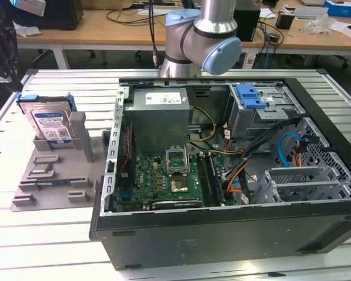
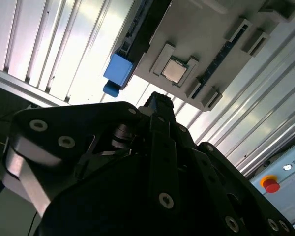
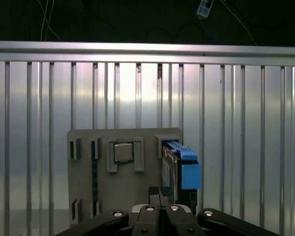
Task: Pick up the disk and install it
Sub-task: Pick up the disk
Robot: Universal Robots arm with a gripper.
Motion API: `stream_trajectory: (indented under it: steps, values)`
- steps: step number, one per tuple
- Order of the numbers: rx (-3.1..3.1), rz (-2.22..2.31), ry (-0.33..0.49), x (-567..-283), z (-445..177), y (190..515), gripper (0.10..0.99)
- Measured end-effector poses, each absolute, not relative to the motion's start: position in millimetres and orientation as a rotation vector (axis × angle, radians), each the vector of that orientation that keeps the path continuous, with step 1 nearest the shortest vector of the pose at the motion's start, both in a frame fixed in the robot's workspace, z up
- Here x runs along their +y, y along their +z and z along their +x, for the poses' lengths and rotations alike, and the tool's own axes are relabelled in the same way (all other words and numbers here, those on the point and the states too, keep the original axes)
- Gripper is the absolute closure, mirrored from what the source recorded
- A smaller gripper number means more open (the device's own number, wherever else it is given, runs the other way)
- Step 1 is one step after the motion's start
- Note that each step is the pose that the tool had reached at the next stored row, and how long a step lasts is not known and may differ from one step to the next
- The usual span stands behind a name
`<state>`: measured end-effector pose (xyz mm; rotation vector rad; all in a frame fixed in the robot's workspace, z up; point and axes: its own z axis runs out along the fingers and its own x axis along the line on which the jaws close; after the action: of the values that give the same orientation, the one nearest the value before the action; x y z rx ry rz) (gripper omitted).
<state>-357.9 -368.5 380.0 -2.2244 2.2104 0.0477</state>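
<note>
Silver disk (image 1: 48, 124), blue carrier frame (image 1: 68, 103)

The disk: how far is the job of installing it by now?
Nothing looks done: the disk stands upright in the grey holder, outside the open computer case. In hand: the gripper hangs above the holder, near the disk, not gripping it. Pickup and installation remain.

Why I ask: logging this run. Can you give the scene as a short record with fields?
disk: standing on edge in the grey holder at the exterior view's left, outside the computer case
gripper: by the holder's edge in the first wrist view, apart from the disk
computer case: open, motherboard exposed
task state: disk not picked up, not installed
</note>
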Motion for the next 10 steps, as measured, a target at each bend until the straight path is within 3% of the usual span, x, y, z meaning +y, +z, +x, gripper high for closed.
stream_trajectory:
  steps: [2, 6, 7, 10]
  values:
    - [2.210, -2.225, 0.048, -368.5, -357.9, 380.1, 0.973]
    - [2.210, -2.225, 0.048, -368.5, -357.9, 380.1, 0.733]
    - [2.210, -2.225, 0.048, -368.5, -357.9, 380.1, 0.612]
    - [2.210, -2.225, 0.048, -368.4, -357.9, 380.1, 0.545]
